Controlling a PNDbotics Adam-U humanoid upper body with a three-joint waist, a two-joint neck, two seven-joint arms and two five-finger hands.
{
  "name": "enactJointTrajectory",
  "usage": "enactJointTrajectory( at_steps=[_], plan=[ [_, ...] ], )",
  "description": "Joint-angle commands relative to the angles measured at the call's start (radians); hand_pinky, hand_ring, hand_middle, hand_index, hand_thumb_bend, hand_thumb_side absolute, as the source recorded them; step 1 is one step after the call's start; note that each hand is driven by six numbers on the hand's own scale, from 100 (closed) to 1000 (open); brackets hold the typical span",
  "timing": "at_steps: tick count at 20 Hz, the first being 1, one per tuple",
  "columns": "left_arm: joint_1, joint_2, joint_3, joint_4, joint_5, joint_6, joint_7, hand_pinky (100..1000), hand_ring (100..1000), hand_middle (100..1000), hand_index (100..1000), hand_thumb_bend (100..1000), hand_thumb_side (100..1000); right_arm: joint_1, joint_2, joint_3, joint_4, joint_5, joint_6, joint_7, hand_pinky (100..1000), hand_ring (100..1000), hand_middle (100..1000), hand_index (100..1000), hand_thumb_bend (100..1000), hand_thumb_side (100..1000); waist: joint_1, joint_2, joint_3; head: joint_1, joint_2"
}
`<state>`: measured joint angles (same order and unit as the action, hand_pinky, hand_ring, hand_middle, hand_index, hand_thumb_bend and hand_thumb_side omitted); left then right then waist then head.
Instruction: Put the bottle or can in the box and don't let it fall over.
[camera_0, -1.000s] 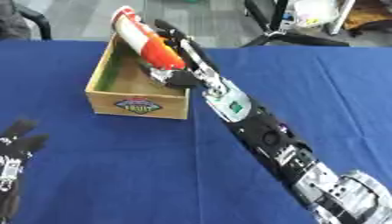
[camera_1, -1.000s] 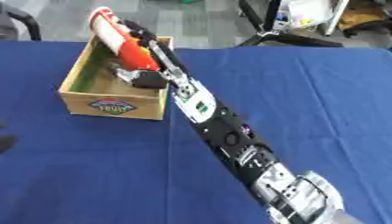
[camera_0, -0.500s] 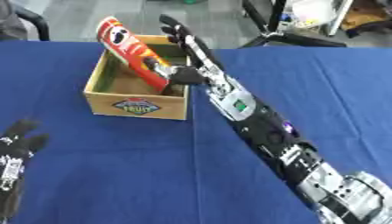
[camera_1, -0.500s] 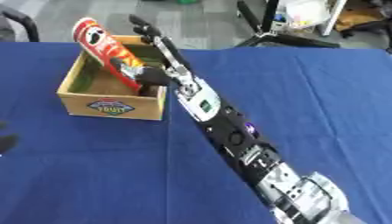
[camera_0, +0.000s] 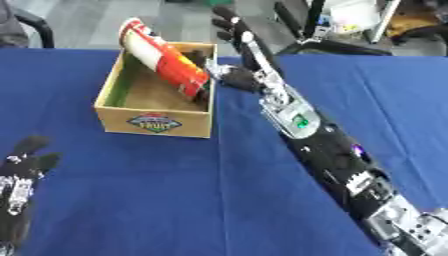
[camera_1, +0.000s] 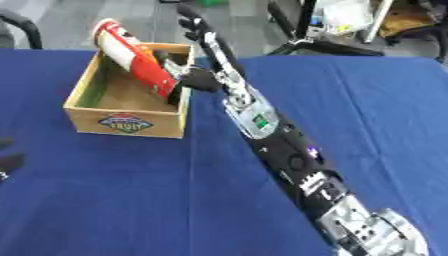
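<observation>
Wooden box, matt blue cloth

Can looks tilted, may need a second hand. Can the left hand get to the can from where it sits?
Probably, but not at once. The left hand rests open at the lower left, well short of the box. The cloth between them is bare, but the near wall stands between it and the leaning can.
</observation>
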<state>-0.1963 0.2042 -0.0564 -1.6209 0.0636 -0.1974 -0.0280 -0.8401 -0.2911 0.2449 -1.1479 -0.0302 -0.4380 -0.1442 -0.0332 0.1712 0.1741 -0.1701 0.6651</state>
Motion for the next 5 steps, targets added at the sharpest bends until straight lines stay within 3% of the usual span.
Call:
enactJointTrajectory(
  at_steps=[1,5],
  plan=[
    [-0.004,0.026,0.013,-0.012,-0.007,-0.001,0.008,869,787,846,948,454,751,0.037,-0.097,-0.027,-0.135,-0.061,0.014,-0.036,924,948,957,1000,397,345,0.001,-0.021,-0.01,0.016,-0.001],
    [0.0,0.035,0.017,-0.012,-0.01,-0.003,0.013,869,787,846,948,454,751,0.156,-0.175,-0.069,-0.264,-0.067,0.048,-0.066,919,943,955,1000,381,366,-0.005,-0.022,-0.035,0.028,0.0]
  ],
)
